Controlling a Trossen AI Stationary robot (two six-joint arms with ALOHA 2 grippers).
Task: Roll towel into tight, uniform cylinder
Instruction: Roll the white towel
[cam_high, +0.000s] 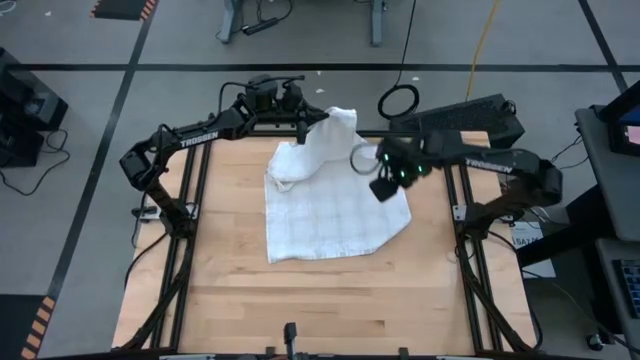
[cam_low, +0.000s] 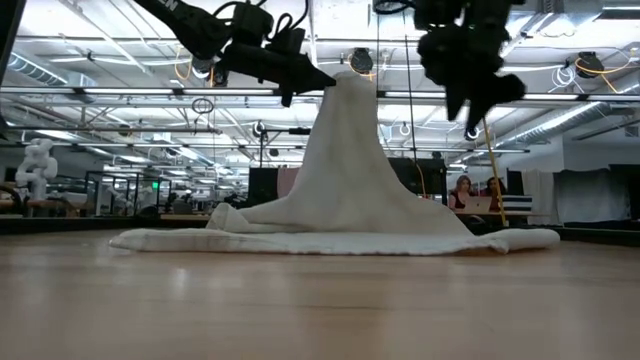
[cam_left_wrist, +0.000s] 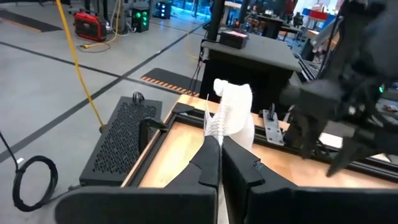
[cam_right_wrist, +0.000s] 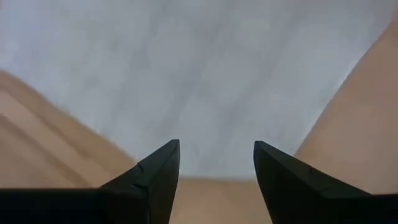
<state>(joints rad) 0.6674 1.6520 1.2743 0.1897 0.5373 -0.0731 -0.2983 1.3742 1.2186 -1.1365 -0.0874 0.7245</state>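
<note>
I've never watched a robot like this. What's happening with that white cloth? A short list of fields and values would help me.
Cloth: thin white checked towel, unrolled, mostly flat on the wooden table
Raised part: one far corner pulled up into a peak
Left gripper: shut on the towel, holding that peak above the table
Right gripper: open, above the towel's right side, holding nothing
Rolling: not yet begun
</note>
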